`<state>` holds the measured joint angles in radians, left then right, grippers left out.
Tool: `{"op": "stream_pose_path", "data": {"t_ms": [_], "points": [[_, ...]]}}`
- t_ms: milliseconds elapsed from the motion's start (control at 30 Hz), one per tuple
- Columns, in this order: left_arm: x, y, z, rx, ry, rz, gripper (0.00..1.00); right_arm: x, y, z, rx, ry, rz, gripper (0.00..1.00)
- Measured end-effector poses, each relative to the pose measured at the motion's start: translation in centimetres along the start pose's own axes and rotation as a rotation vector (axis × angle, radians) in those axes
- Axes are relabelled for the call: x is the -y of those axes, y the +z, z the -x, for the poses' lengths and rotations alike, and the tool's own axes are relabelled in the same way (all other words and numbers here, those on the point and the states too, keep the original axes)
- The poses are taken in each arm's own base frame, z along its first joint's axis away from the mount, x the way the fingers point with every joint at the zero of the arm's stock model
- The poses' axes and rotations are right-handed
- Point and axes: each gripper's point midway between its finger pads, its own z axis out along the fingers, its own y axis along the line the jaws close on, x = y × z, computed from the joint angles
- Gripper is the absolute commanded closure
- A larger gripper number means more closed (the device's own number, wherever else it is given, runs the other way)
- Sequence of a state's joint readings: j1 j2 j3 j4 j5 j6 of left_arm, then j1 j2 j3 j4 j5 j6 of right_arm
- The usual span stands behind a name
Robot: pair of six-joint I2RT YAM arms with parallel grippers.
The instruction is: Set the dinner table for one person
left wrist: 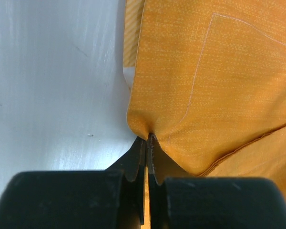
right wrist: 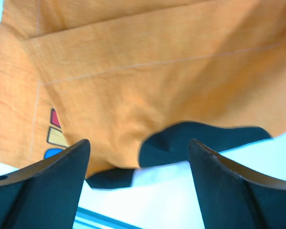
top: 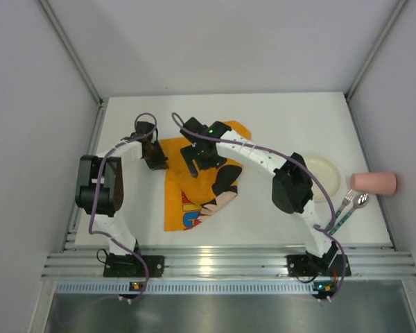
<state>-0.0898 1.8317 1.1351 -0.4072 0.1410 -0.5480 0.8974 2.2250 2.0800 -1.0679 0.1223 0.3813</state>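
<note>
Tabletop matte white, left claw tight on orange T-shirt, right claw spread.

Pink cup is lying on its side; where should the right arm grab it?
Probably mid-body on the pink cup, from straight above, jaws closing across its round sides: it lies on its side, long axis left-right, so neither end faces up.

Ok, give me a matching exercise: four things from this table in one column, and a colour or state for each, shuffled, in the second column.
Column one:
1. T-shirt
2. plate
3. cup
4. left gripper

Column two:
A. pink, at the table's right edge
B. shut, pinching fabric
C. orange, rumpled
D. cream, round, partly under the right arm

Pairs: 1-C, 2-D, 3-A, 4-B.
</note>
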Motion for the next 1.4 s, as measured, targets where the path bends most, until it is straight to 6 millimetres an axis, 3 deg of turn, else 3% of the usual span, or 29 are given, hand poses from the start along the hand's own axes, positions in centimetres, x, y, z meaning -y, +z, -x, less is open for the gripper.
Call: {"op": "stream_pose_path", "data": {"t_ms": [133,200,300,467,633,900,1033,1133,1300,1400], "points": [[0.0,0.1,0.5,0.005,0.012,0.008,1.00,1.2,-1.4,0.7,0.023,0.025,0.008,0.15],[0.0,0.1,0.5,0.005,0.013,0.010,1.00,0.8,-1.3,0.8,0.023,0.026,0.037,0.16],[0.1,0.2,0.5,0.003,0.014,0.007,1.00,-1.3,-1.4,0.8,0.029,0.001,0.112,0.23],[0.4,0.3,0.3,-0.006,0.013,-0.022,1.00,-7.1,-1.6,2.4,0.093,-0.067,0.242,0.41],[0.9,0.5,0.3,-0.013,0.013,-0.053,1.00,-9.7,1.3,1.6,0.080,-0.112,0.231,0.49],[1.4,0.6,0.2,-0.029,-0.002,-0.088,1.00,-7.4,7.6,-0.8,0.005,-0.130,0.049,0.53],[1.7,0.7,0.2,-0.037,-0.004,-0.106,1.00,-7.2,7.6,0.1,0.032,-0.127,0.023,0.57],[1.9,0.8,0.1,-0.042,-0.004,-0.113,1.00,-6.9,8.0,0.0,0.032,-0.129,0.004,0.66],[2.3,1.0,0.2,-0.051,-0.004,-0.129,1.00,-6.6,8.0,0.1,0.038,-0.131,-0.019,0.92],[2.5,1.1,0.3,-0.056,-0.005,-0.137,1.00,-6.4,8.0,0.1,0.041,-0.130,-0.033,1.00]]}}
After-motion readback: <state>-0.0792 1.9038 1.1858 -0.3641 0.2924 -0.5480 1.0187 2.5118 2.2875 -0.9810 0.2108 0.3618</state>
